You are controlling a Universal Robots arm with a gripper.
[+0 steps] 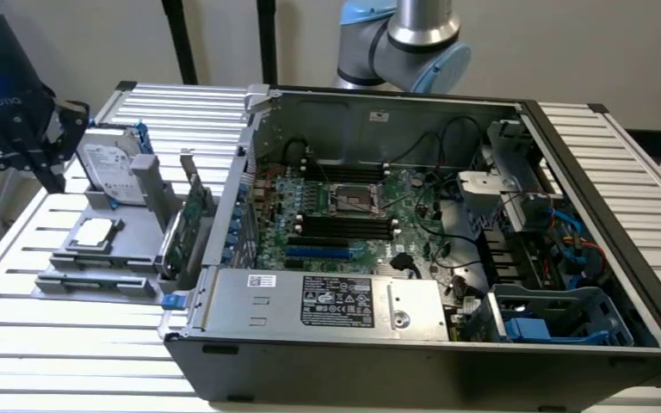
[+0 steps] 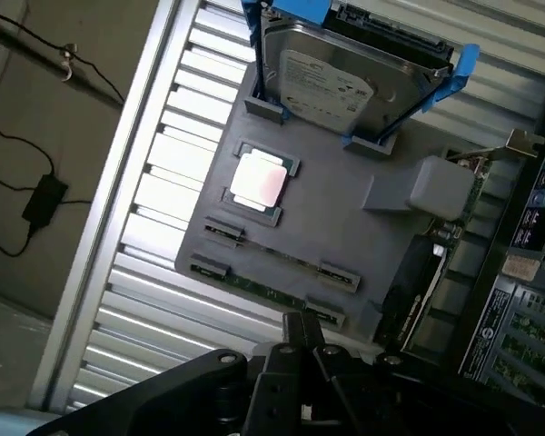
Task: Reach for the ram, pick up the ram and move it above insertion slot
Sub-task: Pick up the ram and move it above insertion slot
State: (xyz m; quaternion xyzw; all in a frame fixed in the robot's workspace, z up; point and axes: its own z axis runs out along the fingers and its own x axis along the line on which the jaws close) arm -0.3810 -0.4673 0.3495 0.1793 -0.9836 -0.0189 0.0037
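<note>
The gripper (image 2: 300, 329) is seen in the wrist view with its black metal fingers pressed together and nothing held between them. It is poised over the near edge of a matte gray plastic tray (image 2: 345, 227). The ram (image 2: 259, 291), a thin green strip seen edge-on, is seated in the clip-ended slot of that tray nearest the fingers, untouched. A second, parallel slot lies just beyond it.

Further along the tray a square processor (image 2: 259, 179) with a shiny metal lid is set in a recess. A hard drive (image 2: 331, 82) is propped upright in a blue plastic bracket (image 2: 463, 64). Its silver label carries printed lines that cannot be read.

In the exterior view the tray is placed at nine o'clock from the open computer case (image 1: 652, 284), on a ribbed aluminium table (image 1: 78, 361). The gripper's dark body, marked with white lettering only partly legible, hangs at ten o'clock. A green expansion card (image 1: 196, 211) is stood on edge between tray and case.

Inside the case a green motherboard (image 1: 354, 232) with long black slots is mounted at the centre. At six o'clock a sheet-metal power supply (image 1: 307, 301) bears a black label with white printing, too fine to read. The arm (image 1: 405, 39), gray with a pale blue cap, is seen at twelve o'clock.
</note>
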